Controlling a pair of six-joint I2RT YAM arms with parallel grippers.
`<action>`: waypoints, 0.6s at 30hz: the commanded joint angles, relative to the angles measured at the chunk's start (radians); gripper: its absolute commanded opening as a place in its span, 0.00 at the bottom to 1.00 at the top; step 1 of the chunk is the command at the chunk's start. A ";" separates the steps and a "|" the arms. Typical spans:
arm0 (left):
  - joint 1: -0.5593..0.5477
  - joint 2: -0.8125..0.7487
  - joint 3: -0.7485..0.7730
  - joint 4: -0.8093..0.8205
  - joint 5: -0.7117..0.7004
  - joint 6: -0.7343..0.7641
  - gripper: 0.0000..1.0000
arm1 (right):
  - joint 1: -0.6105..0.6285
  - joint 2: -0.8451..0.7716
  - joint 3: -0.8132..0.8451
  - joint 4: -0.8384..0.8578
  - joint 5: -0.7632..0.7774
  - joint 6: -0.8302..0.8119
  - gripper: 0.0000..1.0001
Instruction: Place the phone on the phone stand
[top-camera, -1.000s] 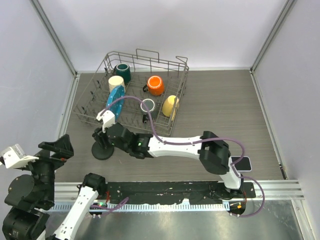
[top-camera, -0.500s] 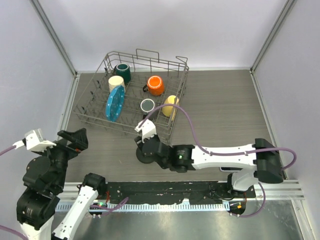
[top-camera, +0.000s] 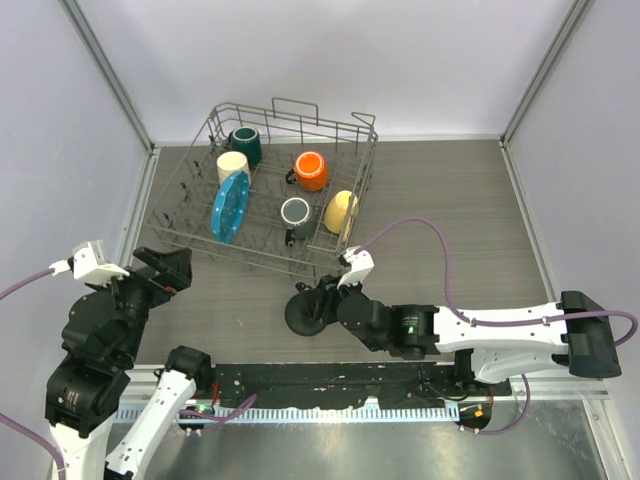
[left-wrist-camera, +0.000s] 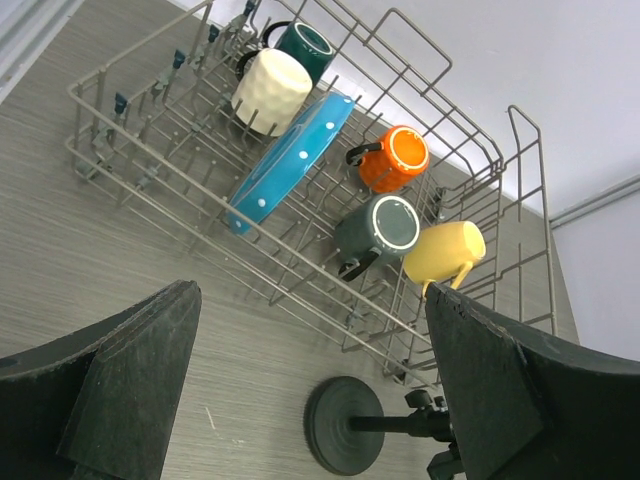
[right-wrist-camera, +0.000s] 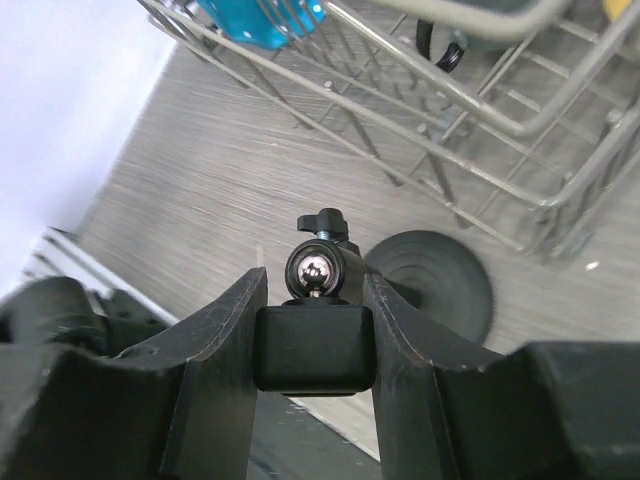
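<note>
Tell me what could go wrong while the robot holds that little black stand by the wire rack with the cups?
1. The right gripper pinches the small black phone stand with the round disc base only at its top, so the base could swing or tip when moved.
2. The grey wire dish rack stands close beside it; a careless swing might bump its wires.
3. The phone is not in view, so fetching it may be awkward.

Bright, even light falls on the table (top-camera: 450, 200), with soft shadows beneath the dish rack (top-camera: 320, 122). Glare streaks the near metal rail (top-camera: 330, 410). Close to the lens, fingers (right-wrist-camera: 215, 370) of the right gripper (right-wrist-camera: 314, 285) blur; a highlight glints on the phone stand (right-wrist-camera: 430, 280).
</note>
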 joint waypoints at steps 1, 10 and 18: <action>-0.004 0.014 -0.011 0.064 0.033 -0.019 0.98 | 0.001 -0.015 -0.124 0.204 -0.058 0.362 0.01; -0.002 0.020 -0.014 0.066 0.062 -0.034 0.98 | -0.078 0.041 -0.321 0.678 -0.303 0.676 0.00; -0.002 -0.003 -0.024 0.049 0.062 -0.036 0.98 | -0.141 0.116 -0.410 0.915 -0.421 0.816 0.01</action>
